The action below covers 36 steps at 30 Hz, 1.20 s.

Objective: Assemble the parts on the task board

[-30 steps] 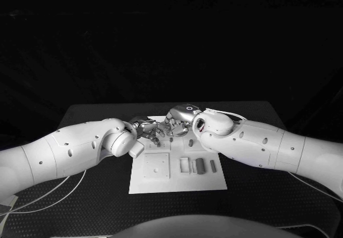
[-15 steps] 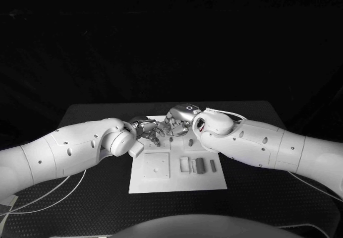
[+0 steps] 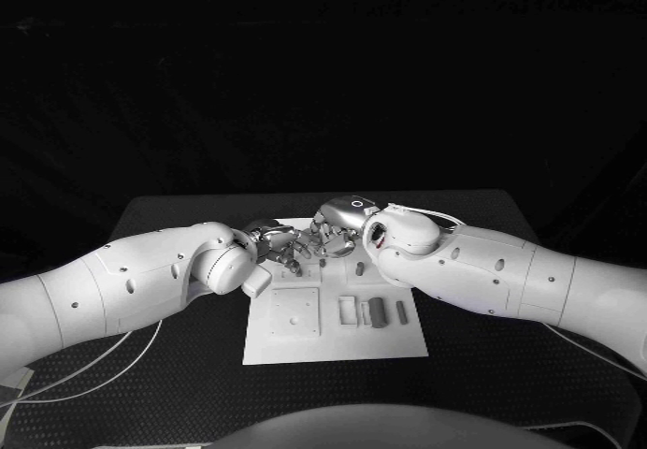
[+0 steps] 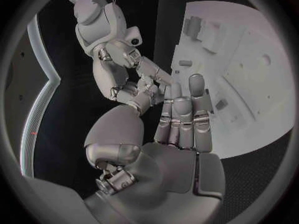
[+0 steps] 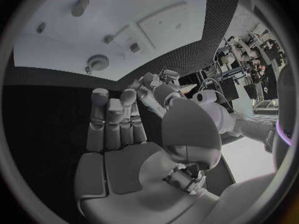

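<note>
The white task board point(image 3: 337, 344) lies in the middle of the black table. My left hand point(image 3: 277, 245) and right hand point(image 3: 337, 236) meet fingertip to fingertip over its far edge. In the left wrist view my left hand point(image 4: 181, 124) holds its fingers partly curled and side by side, touching the right hand's fingers point(image 4: 148, 80). The right wrist view shows my right hand point(image 5: 118, 129) with fingers partly curled and the left hand point(image 5: 156, 87) against their tips. I cannot tell whether a part sits between them. Two dark parts point(image 3: 379, 313) point(image 3: 402, 313) lie on the board's near right.
A square recessed plate point(image 3: 296, 311) sits on the board's near left, with a pale slot point(image 3: 348, 311) beside it. Small round parts point(image 5: 97, 62) point(image 5: 79, 6) stand on the board point(image 5: 56, 40). White cables trail on the table at the near left point(image 3: 94, 369).
</note>
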Each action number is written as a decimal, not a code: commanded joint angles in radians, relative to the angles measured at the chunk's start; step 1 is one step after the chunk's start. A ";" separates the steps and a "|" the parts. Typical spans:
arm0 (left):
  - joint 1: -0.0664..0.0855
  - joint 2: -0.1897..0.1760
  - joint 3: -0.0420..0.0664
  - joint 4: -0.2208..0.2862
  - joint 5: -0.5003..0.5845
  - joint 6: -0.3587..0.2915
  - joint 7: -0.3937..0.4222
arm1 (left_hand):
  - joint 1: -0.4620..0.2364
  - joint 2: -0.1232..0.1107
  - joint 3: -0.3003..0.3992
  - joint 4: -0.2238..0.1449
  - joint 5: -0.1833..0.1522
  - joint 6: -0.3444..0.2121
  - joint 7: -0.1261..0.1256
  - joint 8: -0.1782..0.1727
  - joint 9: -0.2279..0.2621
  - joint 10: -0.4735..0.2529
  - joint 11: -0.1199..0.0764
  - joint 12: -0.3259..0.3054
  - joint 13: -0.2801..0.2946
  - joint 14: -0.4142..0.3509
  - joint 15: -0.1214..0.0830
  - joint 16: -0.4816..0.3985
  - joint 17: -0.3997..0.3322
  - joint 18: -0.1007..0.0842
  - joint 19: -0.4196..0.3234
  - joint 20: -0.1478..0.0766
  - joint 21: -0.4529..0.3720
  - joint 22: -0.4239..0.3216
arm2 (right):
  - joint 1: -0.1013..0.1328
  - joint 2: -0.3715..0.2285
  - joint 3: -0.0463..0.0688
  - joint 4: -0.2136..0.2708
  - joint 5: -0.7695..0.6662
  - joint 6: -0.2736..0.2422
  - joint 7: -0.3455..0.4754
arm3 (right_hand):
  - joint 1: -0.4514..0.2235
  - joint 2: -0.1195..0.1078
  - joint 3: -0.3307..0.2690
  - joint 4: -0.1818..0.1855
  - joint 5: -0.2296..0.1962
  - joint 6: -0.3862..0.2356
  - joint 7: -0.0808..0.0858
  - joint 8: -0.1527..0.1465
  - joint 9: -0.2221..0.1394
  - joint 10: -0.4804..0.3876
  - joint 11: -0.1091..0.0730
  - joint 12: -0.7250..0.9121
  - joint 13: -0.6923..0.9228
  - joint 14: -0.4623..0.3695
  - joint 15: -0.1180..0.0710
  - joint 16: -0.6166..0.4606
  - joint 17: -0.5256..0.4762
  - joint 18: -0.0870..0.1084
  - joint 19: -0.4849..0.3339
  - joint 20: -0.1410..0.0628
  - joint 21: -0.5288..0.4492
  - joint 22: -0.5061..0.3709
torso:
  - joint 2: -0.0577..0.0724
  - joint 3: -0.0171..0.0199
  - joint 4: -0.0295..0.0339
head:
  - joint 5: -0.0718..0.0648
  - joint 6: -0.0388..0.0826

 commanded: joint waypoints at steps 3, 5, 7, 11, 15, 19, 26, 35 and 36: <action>0.001 0.003 0.001 0.006 0.000 0.028 0.004 | 0.023 0.004 0.006 -0.015 -0.002 -0.002 0.001 0.005 0.004 0.000 0.000 0.002 0.001 0.000 -0.001 0.005 -0.001 0.017 0.001 -0.005 0.007 0.022 | 0.000 0.000 0.000 0.000 -0.008 0.013 -0.002 | -0.004 0.006 0.003 0.002 0.002 0.010 0.008 0.003 0.000 -0.002 -0.005 0.001 -0.002 0.002 -0.008 -0.001 -0.001 0.012 0.001 -0.008 0.005 0.016 | 0.000 -0.0003 0.0002 | 0.000 0.000; 0.001 0.003 0.001 0.005 0.000 0.028 0.004 | 0.034 0.007 0.009 -0.024 -0.002 0.000 0.000 0.005 0.005 0.001 0.000 0.003 0.001 0.000 -0.002 0.006 -0.001 0.017 0.001 -0.004 0.009 0.022 | 0.000 0.000 0.000 0.000 -0.008 0.015 -0.001 | -0.004 0.006 0.003 0.002 0.002 0.010 0.008 0.003 0.000 -0.002 -0.005 0.001 -0.002 0.002 -0.008 -0.001 -0.001 0.012 0.001 -0.008 0.005 0.016 | 0.000 -0.0003 0.0001 | 0.000 0.000; 0.001 0.003 0.001 0.006 -0.007 0.029 0.003 | 0.047 0.011 0.014 -0.034 -0.001 0.003 -0.001 0.007 0.007 0.004 -0.001 0.004 0.001 0.000 -0.002 0.006 -0.002 0.016 0.001 -0.005 0.011 0.022 | 0.000 -0.001 0.000 0.000 -0.008 0.015 -0.001 | -0.004 0.006 0.003 0.002 0.002 0.010 0.008 0.003 0.000 -0.002 -0.005 0.001 -0.002 0.002 -0.008 -0.001 -0.001 0.012 0.001 -0.008 0.005 0.016 | 0.000 -0.0003 0.0003 | 0.000 -0.001; 0.001 0.003 0.001 0.005 -0.014 0.026 0.002 | 0.074 0.020 0.025 -0.053 0.000 0.008 -0.004 0.010 0.010 0.008 -0.003 0.005 0.001 0.001 -0.004 0.007 -0.002 0.015 0.002 -0.005 0.014 0.022 | 0.000 0.000 0.000 0.001 -0.006 0.016 0.001 | -0.004 0.006 0.003 0.002 0.002 0.010 0.008 0.003 0.000 -0.002 -0.005 0.001 -0.002 0.002 -0.008 -0.001 -0.001 0.012 0.001 -0.008 0.005 0.016 | 0.000 -0.0003 0.0003 | 0.000 -0.001; 0.001 0.004 0.001 0.005 -0.019 0.016 0.005 | 0.111 0.027 0.053 -0.061 0.000 0.019 -0.010 0.017 0.016 0.019 -0.006 0.006 0.000 0.004 -0.007 0.008 -0.003 0.013 0.004 -0.007 0.017 0.021 | 0.000 0.000 0.000 0.001 -0.004 0.015 0.003 | -0.005 0.005 0.003 0.002 0.002 0.010 0.008 0.003 0.000 -0.002 -0.005 0.001 -0.002 0.002 -0.008 -0.001 -0.001 0.012 0.000 -0.008 0.005 0.016 | 0.000 -0.0002 -0.0001 | 0.000 -0.001; 0.001 0.004 0.001 0.005 -0.020 0.014 0.007 | 0.117 0.025 0.064 -0.057 0.000 0.029 -0.014 0.024 0.023 0.032 -0.009 0.006 -0.001 0.009 -0.010 0.010 -0.004 0.011 0.009 -0.009 0.021 0.021 | 0.000 -0.001 0.000 -0.001 0.001 0.015 0.002 | -0.009 -0.002 0.001 0.001 0.002 0.004 0.010 -0.001 -0.001 -0.006 -0.003 -0.003 -0.005 -0.002 -0.006 -0.006 -0.003 0.012 -0.004 -0.006 0.003 0.015 | 0.000 0.0000 -0.0001 | 0.001 -0.002; 0.001 0.001 0.001 0.005 -0.021 0.010 0.007 | 0.110 0.026 0.071 -0.051 0.003 0.044 -0.022 0.034 0.035 0.050 -0.015 0.005 -0.003 0.013 -0.016 0.011 -0.004 0.009 0.012 -0.013 0.025 0.021 | 0.000 -0.003 0.000 -0.006 0.011 0.007 0.000 | -0.020 -0.036 0.002 0.012 0.002 -0.064 0.032 -0.038 -0.016 -0.032 0.017 -0.019 -0.016 -0.023 0.012 -0.027 -0.013 0.012 -0.020 0.003 -0.013 0.008 | 0.000 0.0002 -0.0010 | 0.001 -0.001; 0.001 -0.003 0.001 -0.001 -0.012 0.020 0.004 | 0.098 0.030 0.075 -0.042 0.009 0.051 -0.026 0.040 0.047 0.061 -0.019 0.008 -0.001 0.017 -0.020 0.013 -0.005 0.006 0.014 -0.017 0.028 0.021 | 0.000 -0.020 0.000 -0.011 0.023 -0.050 -0.001 | -0.019 -0.062 0.005 0.030 0.002 -0.117 0.053 -0.067 -0.033 -0.044 0.037 -0.016 -0.018 -0.030 0.030 -0.031 -0.015 0.012 -0.025 0.009 -0.020 0.005 | 0.000 0.0005 0.0004 | 0.001 -0.001; 0.001 -0.004 0.001 -0.003 -0.012 0.021 0.001 | 0.096 0.031 0.075 -0.040 0.009 0.052 -0.026 0.041 0.049 0.062 -0.020 0.008 0.000 0.017 -0.020 0.013 -0.005 0.006 0.014 -0.017 0.028 0.021 | 0.000 -0.026 0.000 -0.012 0.021 -0.061 0.001 | -0.019 -0.067 0.005 0.034 0.002 -0.122 0.055 -0.070 -0.035 -0.046 0.039 -0.016 -0.018 -0.032 0.032 -0.032 -0.016 0.012 -0.026 0.009 -0.021 0.005 | 0.000 0.0006 0.0005 | 0.002 -0.001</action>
